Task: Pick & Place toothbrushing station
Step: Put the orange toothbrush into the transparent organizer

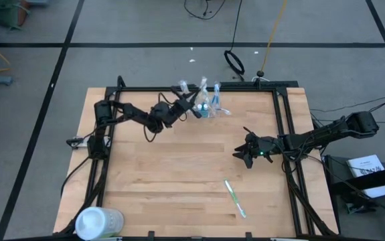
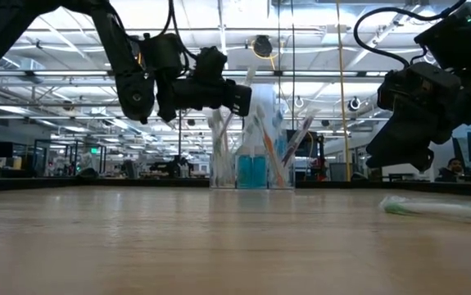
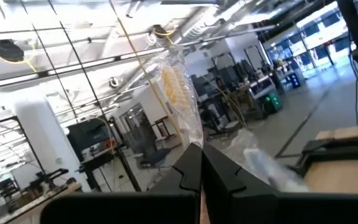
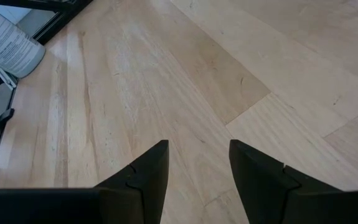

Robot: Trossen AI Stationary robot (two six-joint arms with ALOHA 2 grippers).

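Wooden bench (image 1: 179, 174) on grey floor. Left gripper (image 1: 181, 102) hovering beside clear cup (image 1: 205, 107) at far edge, jaws clamping wrapped toothbrush (image 3: 177, 93). Placement step likely; needing lowering into cup. Right gripper (image 1: 246, 150) idling mid-right, jaws standing apart, empty. Another toothbrush (image 1: 234, 199) lying near front edge.

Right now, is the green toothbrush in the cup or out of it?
Out. The green toothbrush lies flat on the table, far from the cup.
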